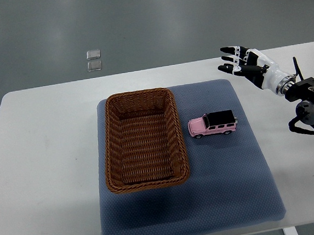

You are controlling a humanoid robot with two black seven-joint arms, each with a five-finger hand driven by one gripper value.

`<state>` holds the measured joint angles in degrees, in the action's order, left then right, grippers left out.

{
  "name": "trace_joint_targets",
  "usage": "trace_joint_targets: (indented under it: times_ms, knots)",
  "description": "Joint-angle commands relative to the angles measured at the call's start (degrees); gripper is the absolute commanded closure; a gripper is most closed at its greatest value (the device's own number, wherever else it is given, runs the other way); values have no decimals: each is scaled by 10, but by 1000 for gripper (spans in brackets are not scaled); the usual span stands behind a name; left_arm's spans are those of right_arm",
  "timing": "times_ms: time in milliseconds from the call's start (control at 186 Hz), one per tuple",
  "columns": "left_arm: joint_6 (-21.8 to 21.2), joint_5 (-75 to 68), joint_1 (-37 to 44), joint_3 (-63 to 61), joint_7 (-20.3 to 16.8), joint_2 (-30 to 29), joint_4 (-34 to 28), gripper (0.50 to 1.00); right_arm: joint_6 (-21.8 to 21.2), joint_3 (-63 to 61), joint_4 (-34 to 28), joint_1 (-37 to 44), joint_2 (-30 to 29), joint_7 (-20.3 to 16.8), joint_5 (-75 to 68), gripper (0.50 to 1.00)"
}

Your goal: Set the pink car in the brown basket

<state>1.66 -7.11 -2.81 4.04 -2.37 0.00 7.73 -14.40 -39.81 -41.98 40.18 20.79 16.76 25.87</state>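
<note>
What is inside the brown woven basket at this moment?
Nothing: the brown woven wicker basket shows only its bare woven floor. The pink toy car with a black roof stands outside it, on the blue-grey mat. The mat under the basket is covered.

Colour check from my station: pink, brown, blue-grey, white.

I see the car (213,124) with a pink body and a black roof (windows dark as well). The basket (143,139) is brown wicker, its weave running in fine horizontal ribs. Both rest on a blue-grey mat (229,182) with a faint speckled texture, over a plain white table (41,177). The right hand (244,62) is white with black fingertips; its wrist hardware is black. The floor (138,25) is grey.
</note>
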Motion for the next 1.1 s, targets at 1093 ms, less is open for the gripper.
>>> trace_joint_targets:
  times_ms: [1093]
  knots:
    - [0, 0, 0, 1, 0, 0, -1, 500, -68, 155, -146, 110, 101, 13, 505, 589]
